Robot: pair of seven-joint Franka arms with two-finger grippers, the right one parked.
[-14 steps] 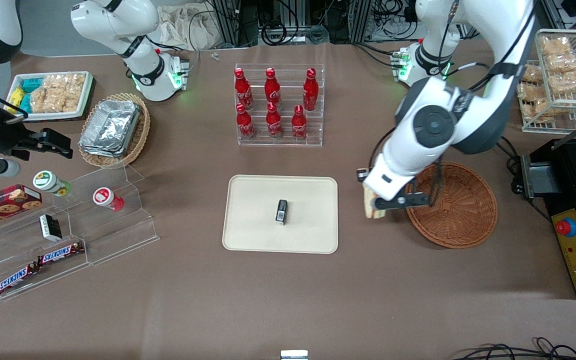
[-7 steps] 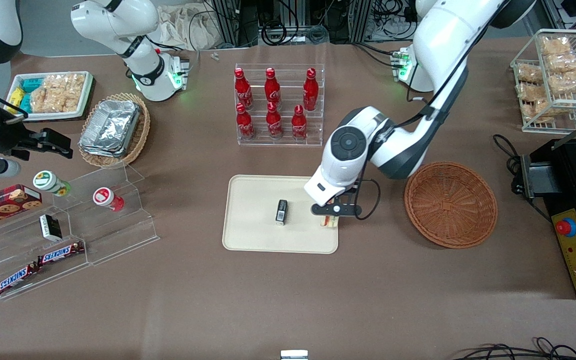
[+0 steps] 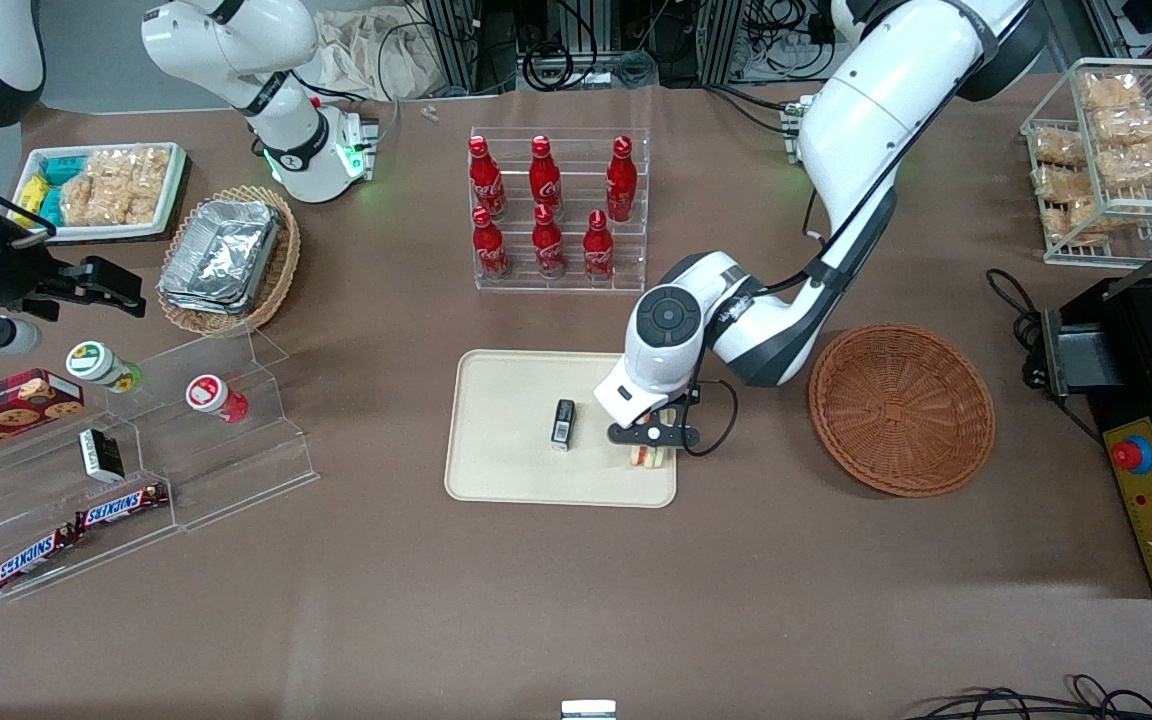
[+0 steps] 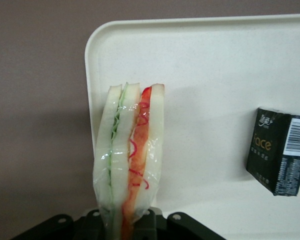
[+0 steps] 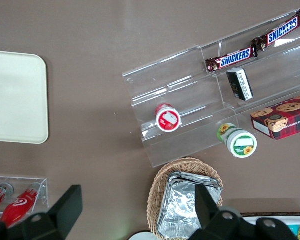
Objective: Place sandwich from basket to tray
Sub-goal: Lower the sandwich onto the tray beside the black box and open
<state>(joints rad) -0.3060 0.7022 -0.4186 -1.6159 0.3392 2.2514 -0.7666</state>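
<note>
Left wrist view shows the claw [image 4: 122,225] gripping the plastic-wrapped white-bread sandwich [image 4: 130,160] above the cream rectangular tray [image 4: 215,65]; it should lower before releasing.

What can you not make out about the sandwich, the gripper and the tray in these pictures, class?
- Front view: most of the sandwich is covered by the gripper.
- Left wrist view: the sandwich's gripped end is cut off by the picture's edge.
- Either view: whether the sandwich touches the tray cannot be told.
</note>
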